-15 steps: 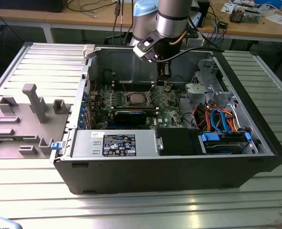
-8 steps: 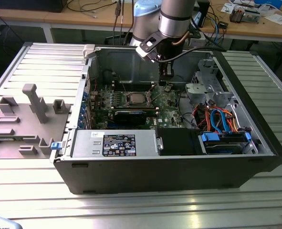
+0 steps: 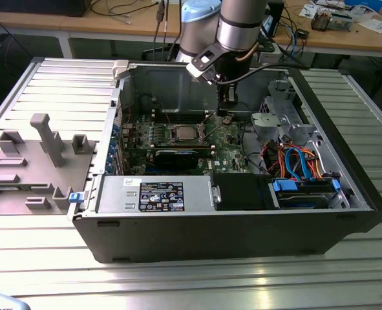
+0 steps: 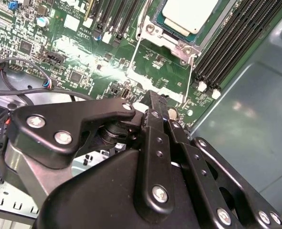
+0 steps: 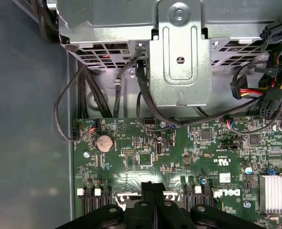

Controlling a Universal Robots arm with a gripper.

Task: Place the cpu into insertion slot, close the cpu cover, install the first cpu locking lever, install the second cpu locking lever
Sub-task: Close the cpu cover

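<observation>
Silver-topped cpu point(image 4: 187, 14) sits on green board point(image 4: 78, 52) near tool point(image 4: 156, 98); tool pressed together.

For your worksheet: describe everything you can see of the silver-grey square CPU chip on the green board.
The small flat square chip with a dull silver-grey metal top lies flat and level, seated within a thin silvery metal frame on the green circuit board. Long black memory slots run along both sides of it. The black hand, fingers together, stands apart from the chip and does not touch it.
</observation>
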